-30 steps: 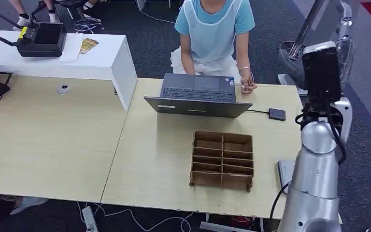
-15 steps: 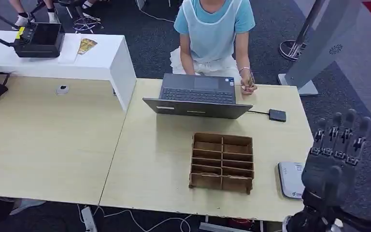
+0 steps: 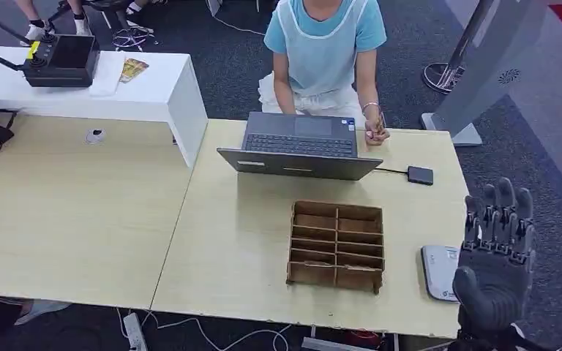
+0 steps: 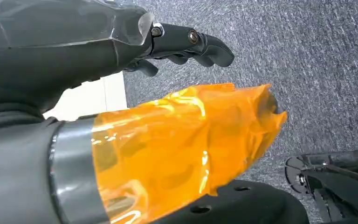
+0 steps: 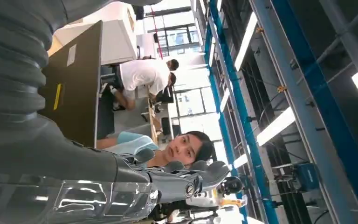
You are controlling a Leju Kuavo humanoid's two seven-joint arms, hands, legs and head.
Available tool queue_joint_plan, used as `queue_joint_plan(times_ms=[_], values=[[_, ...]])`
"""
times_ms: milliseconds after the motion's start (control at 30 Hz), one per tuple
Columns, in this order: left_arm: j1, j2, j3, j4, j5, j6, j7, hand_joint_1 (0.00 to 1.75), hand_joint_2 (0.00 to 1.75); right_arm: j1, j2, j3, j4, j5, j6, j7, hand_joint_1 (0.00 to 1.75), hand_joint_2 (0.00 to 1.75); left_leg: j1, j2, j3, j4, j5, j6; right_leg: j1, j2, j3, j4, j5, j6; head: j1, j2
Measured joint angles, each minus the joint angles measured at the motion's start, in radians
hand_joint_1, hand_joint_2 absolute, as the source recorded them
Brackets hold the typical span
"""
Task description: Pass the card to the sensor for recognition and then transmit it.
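The left hand [image 4: 65,65] hangs over carpet, fingers apart, empty. A person's hand [image 3: 375,131] pinches a small thin thing, possibly the card; I cannot tell. The flat white sensor pad [image 3: 436,269] lies at 9 o'clock of the right hand [image 3: 496,256], which is spread and empty. The person's hand lies at its 11 o'clock, so this arm is nearer.

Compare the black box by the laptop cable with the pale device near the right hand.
The black box is dark and smaller, cabled to the laptop; the pale device is light grey, larger, at the table's near edge beside the right hand. Both lie flat on the table.
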Motion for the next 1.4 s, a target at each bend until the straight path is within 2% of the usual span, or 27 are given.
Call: queue_joint_plan(times_ms=[400, 633, 733, 800, 867, 967, 1000, 1067, 1200, 1300, 1400], values=[[0.000, 0.000, 0.006, 0.000, 0.000, 0.000, 0.000, 0.00, 0.00, 0.008, 0.000, 0.000, -0.006, 0.009, -0.003, 0.012, 0.00, 1.75, 0.000, 0.000, 0.000, 0.000, 0.000, 0.000, 0.000, 0.000, 0.000, 0.000, 0.000, 0.000, 0.000, 0.000], [0.000, 0.000, 0.016, 0.000, 0.000, 0.002, 0.009, 0.00, 0.00, 0.062, 0.000, 0.000, -0.008, 0.069, -0.002, 0.006, 0.00, 1.75, 0.000, 0.000, 0.000, 0.000, 0.000, 0.000, 0.000, 0.000, 0.000, 0.000, 0.000, 0.000, 0.000, 0.000], [0.000, 0.000, 0.023, 0.000, 0.000, 0.003, 0.012, 0.00, 0.00, 0.075, 0.002, 0.000, -0.013, 0.152, -0.043, -0.014, 0.00, 1.75, 0.000, 0.000, 0.000, 0.000, 0.000, 0.000, 0.000, 0.000, 0.000, 0.000, 0.000, 0.000, 0.000, 0.000], [0.000, 0.000, 0.024, 0.000, 0.000, 0.003, 0.015, 0.00, 0.00, 0.081, 0.003, 0.001, -0.019, 0.233, -0.089, -0.031, 0.00, 1.75, 0.000, 0.000, 0.000, 0.000, 0.000, 0.000, 0.000, 0.000, 0.000, 0.000, 0.000, 0.000, 0.000, 0.000], [0.000, 0.000, 0.027, 0.000, 0.000, 0.003, 0.024, 0.00, 0.00, 0.089, 0.003, 0.003, -0.030, 0.409, -0.221, -0.039, 0.00, 1.75, 0.000, 0.000, 0.000, 0.000, 0.000, 0.000, 0.000, 0.000, 0.000, 0.000, 0.000, 0.000, 0.000, 0.000], [0.001, -0.002, 0.032, 0.000, 0.000, 0.005, 0.034, 0.00, 0.00, 0.120, 0.002, 0.080, -0.029, 0.930, -0.584, 0.018, 0.00, 1.75, 0.000, 0.000, 0.000, 0.000, 0.000, 0.000, 0.000, 0.000, 0.001, 0.000, 0.000, 0.000, 0.000, 0.000], [0.001, -0.003, 0.035, 0.000, 0.000, 0.005, 0.035, 0.00, 0.00, 0.128, -0.002, 0.119, -0.027, 1.091, -0.649, 0.038, 0.00, 1.75, 0.000, 0.001, 0.000, 0.000, 0.000, 0.000, 0.000, 0.001, 0.000, 0.000, 0.000, 0.000, 0.000, 0.000], [-0.001, -0.006, 0.039, 0.000, 0.000, 0.005, 0.035, 0.00, 0.00, 0.139, -0.010, 0.170, -0.023, 1.258, -0.701, 0.070, 0.00, 1.75, 0.000, 0.001, 0.001, 0.000, 0.000, 0.000, 0.000, 0.002, 0.000, 0.000, 0.000, 0.000, 0.000, 0.000], [0.001, -0.010, 0.046, 0.000, 0.000, 0.005, 0.035, 0.00, 0.00, 0.149, -0.026, 0.220, -0.017, 1.170, -0.735, 0.093, 0.00, 1.75, 0.000, 0.001, 0.001, 0.000, 0.000, 0.000, 0.000, 0.002, 0.000, 0.000, 0.000, 0.000, 0.000, 0.000], [0.000, -0.011, 0.050, 0.000, 0.000, 0.005, 0.035, 0.00, 0.00, 0.152, -0.038, 0.241, -0.014, 1.181, -0.751, 0.119, 0.00, 1.75, 0.000, 0.001, 0.001, 0.000, 0.000, 0.000, 0.000, 0.002, 0.001, 0.000, 0.000, 0.000, 0.000, 0.000], [0.000, -0.011, 0.055, 0.000, 0.000, 0.005, 0.035, 0.00, 0.00, 0.155, -0.046, 0.252, -0.012, 1.249, -0.782, 0.151, 0.00, 1.75, 0.000, 0.001, 0.001, 0.000, 0.000, 0.000, 0.000, 0.002, 0.001, 0.000, 0.000, 0.000, 0.000, 0.000]])
